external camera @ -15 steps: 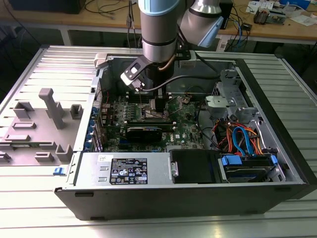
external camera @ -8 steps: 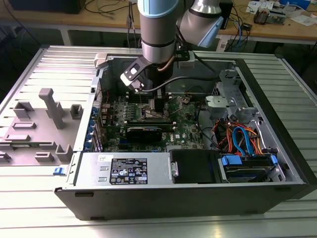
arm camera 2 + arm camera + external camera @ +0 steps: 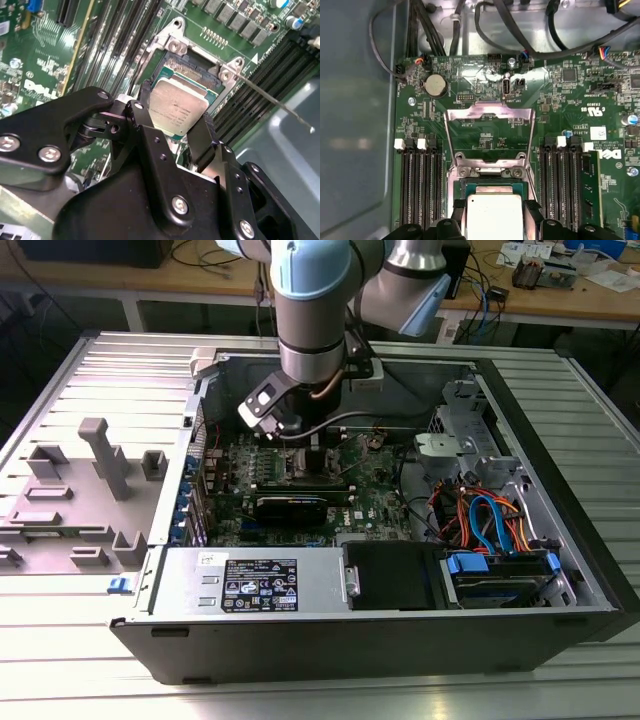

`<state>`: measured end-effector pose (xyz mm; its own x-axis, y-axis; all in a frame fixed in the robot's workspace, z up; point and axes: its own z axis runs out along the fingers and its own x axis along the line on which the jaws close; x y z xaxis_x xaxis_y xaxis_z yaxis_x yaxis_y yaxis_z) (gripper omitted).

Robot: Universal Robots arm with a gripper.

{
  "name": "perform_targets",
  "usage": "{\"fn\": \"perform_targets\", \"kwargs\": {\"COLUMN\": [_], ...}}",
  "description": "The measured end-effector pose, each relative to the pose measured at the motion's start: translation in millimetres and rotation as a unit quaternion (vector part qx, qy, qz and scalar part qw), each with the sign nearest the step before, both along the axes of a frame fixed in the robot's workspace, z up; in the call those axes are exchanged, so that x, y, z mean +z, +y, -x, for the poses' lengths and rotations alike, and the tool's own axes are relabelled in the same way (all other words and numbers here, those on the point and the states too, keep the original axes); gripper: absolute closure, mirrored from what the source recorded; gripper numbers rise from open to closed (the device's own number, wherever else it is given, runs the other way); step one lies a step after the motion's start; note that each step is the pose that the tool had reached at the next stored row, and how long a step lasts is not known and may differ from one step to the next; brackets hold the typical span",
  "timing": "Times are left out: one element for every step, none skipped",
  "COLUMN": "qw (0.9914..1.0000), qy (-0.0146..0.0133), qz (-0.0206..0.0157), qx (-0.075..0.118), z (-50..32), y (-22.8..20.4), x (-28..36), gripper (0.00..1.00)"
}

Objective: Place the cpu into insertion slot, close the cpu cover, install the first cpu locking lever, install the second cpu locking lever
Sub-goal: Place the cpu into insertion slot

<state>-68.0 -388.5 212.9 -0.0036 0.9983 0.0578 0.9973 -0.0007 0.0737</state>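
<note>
The cpu [image 3: 177, 106], a small square chip with a dull silver top, sits between my black fingers [image 3: 142, 117] just over the insertion slot [image 3: 194, 71]. My gripper [image 3: 175, 114] is shut on two of its opposite edges. In the first wrist view the cpu [image 3: 494, 216] covers most of the dark insertion slot [image 3: 492, 187], and the cpu cover [image 3: 489, 114] stands swung up and open behind it. A thin wire locking lever [image 3: 275, 100] sticks out from one corner of the slot. In the exterior view the gripper [image 3: 315, 455] is low over the green motherboard [image 3: 385, 485].
Long black RAM slots [image 3: 417, 185] flank the socket on both sides. The open computer case [image 3: 540, 640] walls in the board, with a power supply [image 3: 250, 585] at the front and cable bundles [image 3: 490, 520] to the exterior view's right. A grey fixture [image 3: 95, 480] lies outside the case.
</note>
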Motion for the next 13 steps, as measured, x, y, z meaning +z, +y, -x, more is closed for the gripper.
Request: {"fn": "perform_targets", "kwargs": {"qw": [1.0, 1.0, 1.0, 1.0, 1.0, 1.0, 1.0, 1.0, 1.0, 1.0, 1.0, 1.0, 1.0], "qy": [0.0001, 0.0001, -0.0001, -0.0002, -0.0002, -0.0002, -0.0003, -0.0002, -0.0002, -0.0002, -0.0002, -0.0002, -0.0002], "qz": [0.0001, 0.0002, 0.0001, 0.0, 0.0, 0.0, -0.0001, 0.0, 0.0, 0.0, 0.0, 0.0, 0.0], "qx": [0.0, 0.0, 0.0, 0.0, 0.0, 0.0, 0.0, 0.0, 0.0, 0.001, 0.002, 0.002, 0.003], "z": [0.4, 0.8, 1.1, 1.1, 1.1, 1.1, 1.1, 1.2, 1.2, 1.3, 1.2, 1.3, 1.2], "y": [0.0, -0.1, 0.0, 0.0, 0.0, 0.0, 0.2, 0.5, 0.9, 1.2, 1.5, 1.9, 2.2], "x": [-0.2, -0.4, -0.5, -0.5, -0.6, -0.9, -1.4, -1.8, -2.2, -2.8, -3.5, -4.0, -4.7], "gripper": [0.46, 0.46, 0.46, 0.46, 0.46, 0.46, 0.46, 0.46, 0.46, 0.46, 0.46, 0.46, 0.46]}}
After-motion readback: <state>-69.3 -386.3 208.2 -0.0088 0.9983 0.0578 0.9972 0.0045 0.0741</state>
